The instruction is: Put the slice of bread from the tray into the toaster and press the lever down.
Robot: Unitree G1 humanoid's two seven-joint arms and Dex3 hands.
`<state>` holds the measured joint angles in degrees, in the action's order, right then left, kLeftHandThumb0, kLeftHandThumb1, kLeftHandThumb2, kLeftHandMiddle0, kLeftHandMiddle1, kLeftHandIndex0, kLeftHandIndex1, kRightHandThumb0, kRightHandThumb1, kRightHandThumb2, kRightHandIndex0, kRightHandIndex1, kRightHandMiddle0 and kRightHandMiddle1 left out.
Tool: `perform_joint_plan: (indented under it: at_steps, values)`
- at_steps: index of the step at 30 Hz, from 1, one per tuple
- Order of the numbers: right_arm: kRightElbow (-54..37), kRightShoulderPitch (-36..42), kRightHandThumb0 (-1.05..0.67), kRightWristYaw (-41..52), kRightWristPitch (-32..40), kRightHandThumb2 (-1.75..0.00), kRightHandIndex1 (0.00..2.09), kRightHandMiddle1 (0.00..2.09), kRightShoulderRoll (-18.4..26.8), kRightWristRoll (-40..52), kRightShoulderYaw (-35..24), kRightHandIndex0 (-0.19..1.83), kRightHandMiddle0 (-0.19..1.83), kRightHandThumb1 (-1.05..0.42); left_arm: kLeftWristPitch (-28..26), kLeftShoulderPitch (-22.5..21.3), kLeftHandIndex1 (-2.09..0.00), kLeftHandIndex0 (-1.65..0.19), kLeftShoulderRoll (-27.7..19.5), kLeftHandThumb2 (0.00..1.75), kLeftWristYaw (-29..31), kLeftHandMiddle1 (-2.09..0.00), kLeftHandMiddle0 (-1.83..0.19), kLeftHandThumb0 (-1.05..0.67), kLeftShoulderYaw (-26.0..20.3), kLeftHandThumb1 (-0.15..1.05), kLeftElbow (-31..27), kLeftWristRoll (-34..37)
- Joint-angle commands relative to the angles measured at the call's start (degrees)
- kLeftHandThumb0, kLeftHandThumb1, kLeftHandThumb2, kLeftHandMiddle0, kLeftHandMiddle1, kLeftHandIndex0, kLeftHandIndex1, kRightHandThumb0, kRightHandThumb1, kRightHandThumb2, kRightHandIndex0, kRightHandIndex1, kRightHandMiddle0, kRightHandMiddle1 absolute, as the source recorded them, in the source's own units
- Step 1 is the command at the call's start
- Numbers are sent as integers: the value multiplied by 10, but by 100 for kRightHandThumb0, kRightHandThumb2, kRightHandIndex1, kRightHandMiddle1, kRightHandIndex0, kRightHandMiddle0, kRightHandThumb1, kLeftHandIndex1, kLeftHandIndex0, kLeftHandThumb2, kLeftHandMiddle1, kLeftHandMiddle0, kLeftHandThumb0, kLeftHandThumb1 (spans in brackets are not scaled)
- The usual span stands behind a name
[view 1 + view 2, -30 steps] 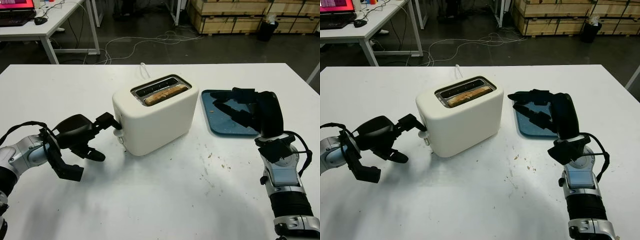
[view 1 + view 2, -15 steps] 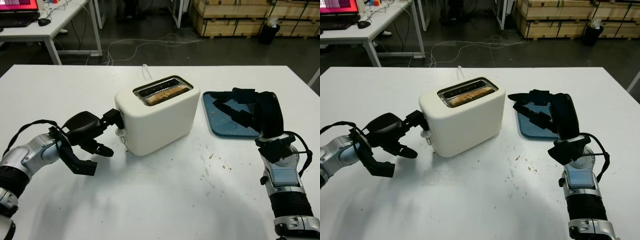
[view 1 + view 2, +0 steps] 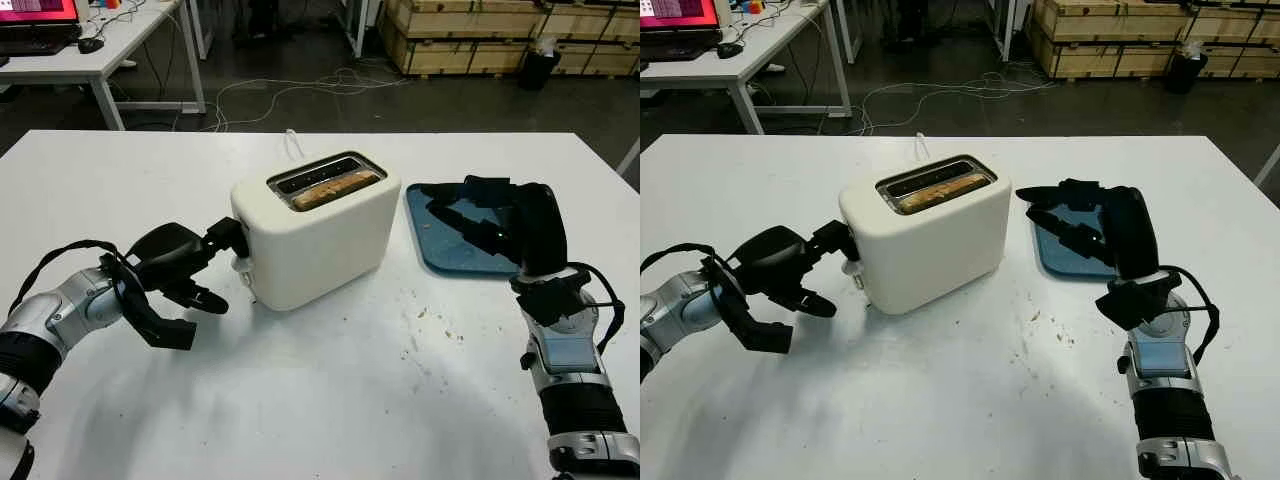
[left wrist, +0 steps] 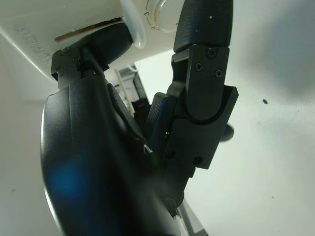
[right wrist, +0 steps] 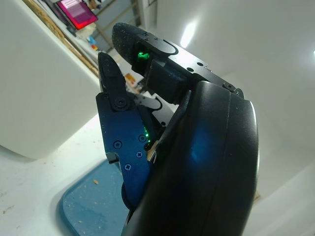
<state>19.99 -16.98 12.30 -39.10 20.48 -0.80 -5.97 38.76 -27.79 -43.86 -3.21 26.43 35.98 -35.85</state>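
Here the white desk (image 3: 320, 400) is carrying everything, with the cream two-slot toaster (image 3: 330, 240) sitting in the middle, just beyond the left hand's fingertips. The slice of bread (image 3: 350, 186) is standing in the toaster's nearer slot, its browned top edge showing just below the rim. The blue tray (image 3: 440, 250) is lying flat just beside the toaster's far end, partly under the right hand, with a few crumbs scattered on it and on the desk in front of it.

The left hand (image 3: 185, 270) is reaching in at the toaster's near end face, holding nothing; one black finger (image 4: 106, 42) is pressing against the white lever (image 4: 133, 27) at the slot in that face, while the other fingers are curling loosely below, off the toaster. Seen from the left wrist, the lever knob is sitting right at that fingertip, with a round dial just beside it on the same face.

The right hand (image 3: 1080, 225) is hovering over the tray, on the side of the toaster away from the left hand, holding nothing, its fingers pointing toward the toaster's wall without touching it. The toaster's white cord (image 3: 291, 143) is trailing off behind it toward the desk's far edge.
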Motion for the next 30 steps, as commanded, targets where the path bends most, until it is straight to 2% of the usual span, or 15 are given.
perform_joint_plan:
  at_steps: [1, 2, 3, 5, 10, 12, 15, 20, 30]
  values:
    - [-8, -4, -28, -4, 7, -3, 83, 3, 8, -11, -1, 89, 116, -92, -182, 30, -134, -143, 90, 68, 78, -152, -157, -105, 25, 92, 4, -34]
    - [-10, -3, -28, -4, 9, -3, 82, 3, 7, -10, -1, 89, 116, -92, -166, 34, -147, -150, 85, 79, 45, -165, -157, -105, 5, 92, -4, -23]
    - [-11, -3, -28, -2, 10, -3, 82, 3, 6, -8, -1, 89, 116, -92, -149, 37, -152, -150, 81, 85, 17, -170, -157, -105, -12, 92, -8, -13]
    - [-9, -3, -27, 1, 10, -3, 82, 3, 4, -1, 0, 89, 115, -92, -133, 45, -164, -143, 79, 92, -8, -172, -157, -105, -45, 92, -23, 9]
    - [-8, -2, -27, -4, 6, -4, 82, 3, 1, -7, 2, 89, 115, -92, -100, 68, -174, -119, 97, 94, -78, -170, -157, -105, -108, 92, -49, 37]
    - [-7, -2, -26, -7, 5, -4, 82, 3, 1, -11, 2, 89, 116, -92, -95, 74, -174, -108, 102, 91, -84, -170, -146, -105, -122, 92, -57, 44]
    - [-7, -1, -26, -8, 5, -3, 82, 3, -1, -13, 3, 89, 116, -92, -93, 80, -175, -100, 105, 92, -84, -172, -138, -105, -137, 92, -70, 48]
    - [-7, -1, -25, -6, 7, -4, 83, 3, -6, -8, 5, 88, 116, -92, -74, 83, -175, -103, 113, 89, -88, -174, -156, -105, -165, 92, -81, 76]
    - [-6, 3, -23, -6, 11, -6, 85, 2, -14, -7, 9, 87, 113, -92, -58, 73, -175, -100, 124, 91, -119, -175, -157, -105, -195, 92, -81, 71]
